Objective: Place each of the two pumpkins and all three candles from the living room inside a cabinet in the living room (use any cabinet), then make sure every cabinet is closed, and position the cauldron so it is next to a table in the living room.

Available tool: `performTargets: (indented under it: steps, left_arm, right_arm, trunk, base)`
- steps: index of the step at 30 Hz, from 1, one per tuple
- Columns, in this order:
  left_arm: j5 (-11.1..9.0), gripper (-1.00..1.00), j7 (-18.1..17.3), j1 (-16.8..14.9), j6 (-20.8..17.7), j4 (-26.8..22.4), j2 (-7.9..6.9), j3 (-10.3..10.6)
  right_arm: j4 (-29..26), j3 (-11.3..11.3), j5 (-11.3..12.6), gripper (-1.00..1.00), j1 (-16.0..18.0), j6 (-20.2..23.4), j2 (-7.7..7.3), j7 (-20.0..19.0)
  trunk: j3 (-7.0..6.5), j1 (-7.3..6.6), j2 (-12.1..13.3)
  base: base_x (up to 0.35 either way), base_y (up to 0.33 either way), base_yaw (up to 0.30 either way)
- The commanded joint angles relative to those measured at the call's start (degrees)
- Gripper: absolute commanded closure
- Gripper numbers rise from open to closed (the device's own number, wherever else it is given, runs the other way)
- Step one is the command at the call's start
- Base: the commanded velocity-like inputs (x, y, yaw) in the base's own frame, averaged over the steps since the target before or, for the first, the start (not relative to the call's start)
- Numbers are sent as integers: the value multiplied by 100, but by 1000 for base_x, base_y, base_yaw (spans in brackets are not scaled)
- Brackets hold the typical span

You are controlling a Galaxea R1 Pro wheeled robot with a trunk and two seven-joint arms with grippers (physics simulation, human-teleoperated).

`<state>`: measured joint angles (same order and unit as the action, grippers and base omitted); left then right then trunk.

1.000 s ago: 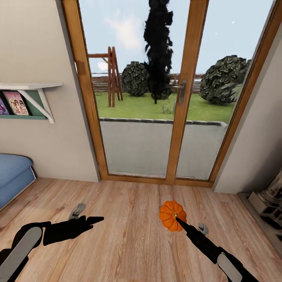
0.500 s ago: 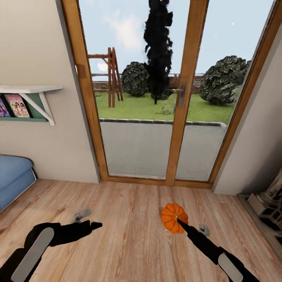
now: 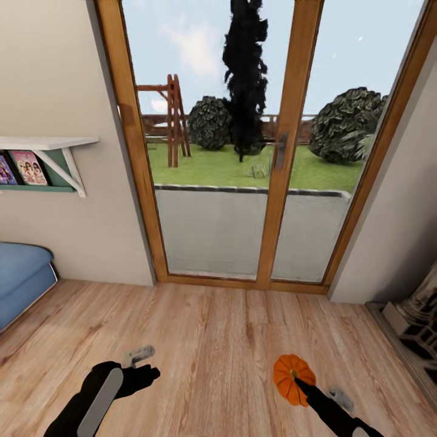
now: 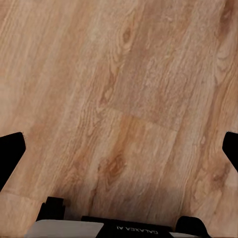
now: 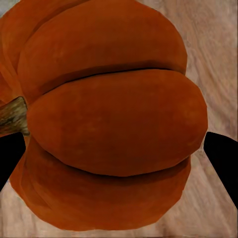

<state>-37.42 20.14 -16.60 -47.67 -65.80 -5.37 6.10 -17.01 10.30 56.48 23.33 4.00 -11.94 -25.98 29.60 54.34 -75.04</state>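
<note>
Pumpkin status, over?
Right gripper shut on pumpkin, above wood floor. Left gripper open, empty. Glass doors ahead; no cabinet seen.

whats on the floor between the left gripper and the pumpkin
Nothing: in the head view only bare wooden floor lies between the left gripper and the pumpkin, held by the right gripper.

Small ribbed pumpkin point(image 3: 290, 377): bright orange, darker in the grooves; stem brown. Wood plank floor point(image 3: 212, 340): light tan with darker grain streaks and knots. Glazed door frame point(image 3: 285, 145): honey-brown wood. Wall shelf point(image 3: 45, 144): white top and bracket, green back. Cushioned seat point(image 3: 21, 279): blue. Both tool arms: black with grey panels.
</note>
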Motion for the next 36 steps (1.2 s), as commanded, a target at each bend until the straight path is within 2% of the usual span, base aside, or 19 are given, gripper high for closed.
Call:
performTargets:
  steps: [1,4,7,10,13,17,22,26,29,36]
  left_arm:
    - [-46,-100,59,-10,8,60,5,38]
    - [-27,-100,60,-16,193,476,23,215]
    - [41,-100,57,-28,762,1040,92,507]
    - [333,-100,49,-58,1122,1435,140,669]
    - [563,-100,44,-68,1249,1672,225,731]
    - [867,-100,32,-72,1306,1801,335,789]
    - [1082,-100,-131,-78,1607,2116,477,962]
    - [1123,-100,-290,-87,1692,2196,543,1105]
    - [1129,-100,-323,-89,1699,2171,535,1224]
    - [1146,-100,-273,-89,1721,2088,538,1338]
  right_arm:
    - [107,41,76,100,5,-32,-2,40]
    - [376,53,75,100,5,-157,28,330]
    - [500,58,74,100,5,-463,52,735]
    - [562,65,75,100,5,-732,49,1113]
    - [680,78,68,100,5,-838,39,1287]
    - [1011,85,55,100,5,-1171,49,1331]
    - [1091,86,36,100,5,-1365,48,1272]
    - [1088,84,38,100,5,-1376,30,1248]
    - [1069,79,39,100,5,-1369,21,1200]
    - [1081,71,60,100,5,-1326,50,1159]
  trunk:
    - [-14,-23,38]
    - [-67,-89,158]
    - [-121,-155,279]
    - [-175,-221,399]
    - [-229,-286,519]
    - [-301,-374,680]
    - [-391,-484,880]
    - [-462,-572,1041]
    - [-516,-638,1161]
    - [-516,-638,1161]
  base:
    - [0,0,0]
    - [0,0,0]
    - [0,0,0]
    - [0,0,0]
    - [0,0,0]
    - [0,0,0]
    - [0,0,0]
    - [0,0,0]
    - [0,0,0]
    - [0,0,0]
